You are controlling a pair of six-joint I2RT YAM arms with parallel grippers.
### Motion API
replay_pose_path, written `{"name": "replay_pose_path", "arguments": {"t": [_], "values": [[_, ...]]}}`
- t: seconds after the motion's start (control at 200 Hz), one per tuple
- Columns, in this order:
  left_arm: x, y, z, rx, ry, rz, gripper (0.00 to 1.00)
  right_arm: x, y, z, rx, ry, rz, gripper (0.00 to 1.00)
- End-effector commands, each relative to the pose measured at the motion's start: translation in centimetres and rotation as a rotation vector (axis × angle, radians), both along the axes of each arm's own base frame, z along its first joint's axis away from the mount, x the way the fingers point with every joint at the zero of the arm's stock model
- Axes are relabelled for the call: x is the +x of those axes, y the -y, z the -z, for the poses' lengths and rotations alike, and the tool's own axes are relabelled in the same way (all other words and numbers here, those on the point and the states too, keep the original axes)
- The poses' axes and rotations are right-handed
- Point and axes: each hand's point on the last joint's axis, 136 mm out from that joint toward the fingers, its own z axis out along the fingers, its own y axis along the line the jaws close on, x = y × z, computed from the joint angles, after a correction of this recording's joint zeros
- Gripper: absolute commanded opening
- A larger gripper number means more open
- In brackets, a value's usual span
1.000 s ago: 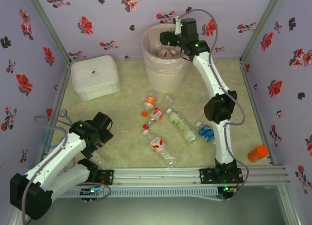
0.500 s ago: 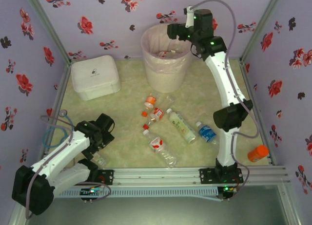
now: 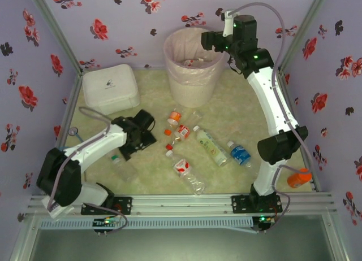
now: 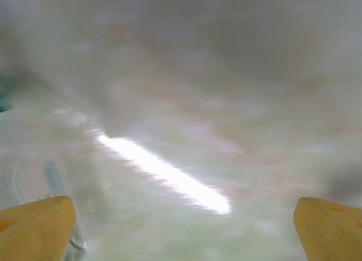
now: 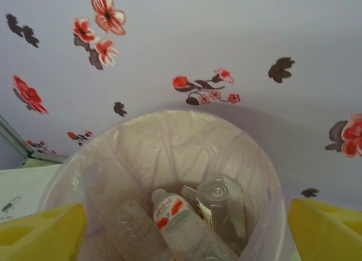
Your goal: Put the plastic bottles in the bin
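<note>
L fingers (image 4: 35, 226): spread wide, empty, over worktop (image 3: 153, 176), 9 o'clock
R fingers (image 5: 328, 230): spread wide, empty, over bin (image 3: 192, 83) rim, 12 o'clock
bottles (image 3: 210, 146): some in bin, rest loose mid-worktop

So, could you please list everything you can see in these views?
Bin: one, pale pink with liner, back of the table.
Bottles in the bin: at least three, clear, one red-labelled.
Bottles on the table: about seven, clear, red, blue or pale labels, lying mid-table.
Lidded box: one, white, back left.
Orange item: one, at the table's right edge; unclear what.
Table: one, pale green.
Left arm: white and black, low over the table, jaws open.
Right arm: white and black, at the bin's rim, jaws open.
</note>
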Motion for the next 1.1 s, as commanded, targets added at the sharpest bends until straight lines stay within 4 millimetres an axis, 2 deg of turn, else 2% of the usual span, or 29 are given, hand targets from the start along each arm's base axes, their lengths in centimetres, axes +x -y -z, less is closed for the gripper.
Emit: {"name": "replay_pose_path", "arguments": {"t": [0.0,0.1,0.22,0.305,0.4,0.54,0.78,1.095], "values": [[3.7,4.7,-4.3,-0.117,0.154,0.119,1.0,-0.8,1.2,-1.9,-0.007,0.056,0.028,0.93],[4.0,5.0,-6.6,-0.1,0.191,0.159,1.0,-0.9,1.4,-1.7,-0.006,0.053,0.028,0.92],[2.7,2.0,-7.1,-0.014,0.185,0.123,1.0,-1.1,1.4,-1.6,-0.01,0.048,0.021,0.92],[0.9,-0.1,-5.8,0.003,0.136,0.049,1.0,-1.2,1.4,-1.4,-0.011,0.044,0.016,0.92],[-0.8,-1.2,-3.9,-0.011,0.097,-0.026,1.0,-1.2,1.3,-1.3,-0.007,0.041,0.005,0.93],[-1.0,-0.4,-1.3,-0.085,0.088,-0.098,1.0,-1.2,1.1,-1.2,-0.004,0.035,-0.007,0.93],[-3.5,-0.7,3.0,-0.124,0.019,-0.215,1.0,-1.9,1.8,-0.8,-0.057,0.021,0.003,0.92],[-4.2,-0.1,5.5,-0.12,-0.033,-0.223,1.0,-3.5,1.5,-1.1,-0.035,0.005,-0.035,0.92]]}}
